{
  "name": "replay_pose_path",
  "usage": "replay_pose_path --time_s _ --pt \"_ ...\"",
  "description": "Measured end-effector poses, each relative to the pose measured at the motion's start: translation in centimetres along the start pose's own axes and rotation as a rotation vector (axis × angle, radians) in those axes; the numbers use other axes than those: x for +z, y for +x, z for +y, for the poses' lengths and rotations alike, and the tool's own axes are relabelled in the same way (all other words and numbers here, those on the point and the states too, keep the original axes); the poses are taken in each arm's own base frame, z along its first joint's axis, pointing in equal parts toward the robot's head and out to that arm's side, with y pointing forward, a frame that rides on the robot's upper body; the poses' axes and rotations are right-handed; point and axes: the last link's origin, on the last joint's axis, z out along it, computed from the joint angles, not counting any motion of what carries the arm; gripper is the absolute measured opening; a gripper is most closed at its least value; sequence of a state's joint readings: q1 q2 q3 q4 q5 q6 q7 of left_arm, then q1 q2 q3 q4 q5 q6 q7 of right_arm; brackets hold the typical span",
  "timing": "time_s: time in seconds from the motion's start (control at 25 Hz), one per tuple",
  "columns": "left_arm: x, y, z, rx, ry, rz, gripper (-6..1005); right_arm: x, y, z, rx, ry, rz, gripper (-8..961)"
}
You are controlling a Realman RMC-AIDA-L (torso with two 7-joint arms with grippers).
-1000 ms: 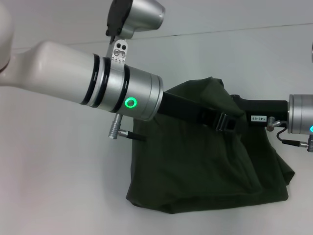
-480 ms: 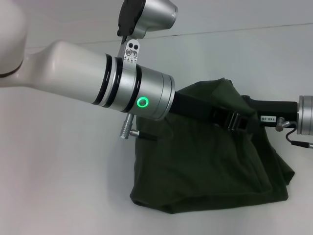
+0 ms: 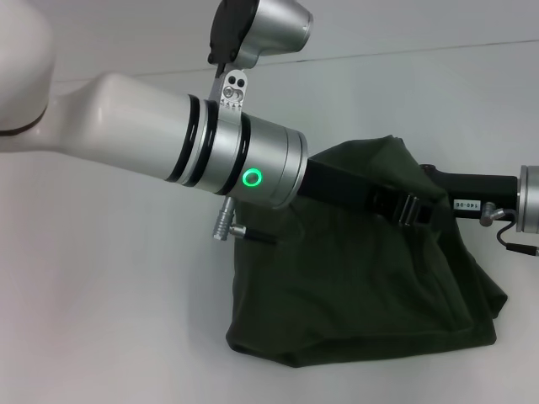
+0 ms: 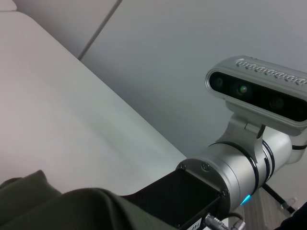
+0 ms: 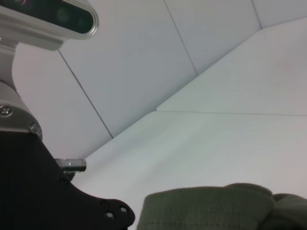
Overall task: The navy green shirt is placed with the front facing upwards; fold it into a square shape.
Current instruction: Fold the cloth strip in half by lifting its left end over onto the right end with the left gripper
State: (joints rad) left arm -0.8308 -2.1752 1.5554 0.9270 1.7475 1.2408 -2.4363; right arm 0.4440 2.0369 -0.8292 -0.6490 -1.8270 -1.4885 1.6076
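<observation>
The navy green shirt (image 3: 362,295) hangs as a dark olive bundle, peaked at the top and resting on the white table (image 3: 109,320) below; no print shows. My left gripper (image 3: 410,210) reaches across from the left and is shut on a fold at the peak. From the right, my right gripper (image 3: 431,181) meets the same peak, its fingertips buried in the cloth it holds. Bunched green fabric of the shirt (image 4: 57,211) fills the near edge of the left wrist view. The shirt (image 5: 216,208) also shows close up in the right wrist view.
My left forearm (image 3: 168,135) covers much of the head view's upper left. The right arm's wrist and camera (image 4: 240,163) show in the left wrist view, and the left arm's wrist (image 5: 29,191) in the right wrist view. Bare white table lies to the left and behind.
Both grippers have shifted to the right and slightly down, carrying the shirt's peak with them. The bundle's lower edge has stayed on the table.
</observation>
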Motion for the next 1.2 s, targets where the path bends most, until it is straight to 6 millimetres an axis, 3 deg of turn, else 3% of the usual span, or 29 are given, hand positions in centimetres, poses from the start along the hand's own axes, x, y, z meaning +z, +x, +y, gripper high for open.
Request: replay_pose_path --time_s 0.52,0.72,0.92,1.2 --pt "0.3 -0.3 -0.2 -0.004 0.003 -0.014 12 -1.3 0.1 -1.2 0.042 0.086 -0.069 43" --pt "0.5 -0.4 -0.1 -0.003 -0.002 -0.015 13 -2.4 -0.1 -2.4 0.066 0.183 -0.143 237" --pt "0.6 -0.6 -0.2 -0.013 -0.016 -0.012 13 -4.9 -0.5 -4.1 0.099 0.314 -0.261 437" --pt "0.7 -0.6 -0.3 -0.013 -0.02 -0.004 13 -7.1 -0.7 -4.7 0.126 0.382 -0.368 597"
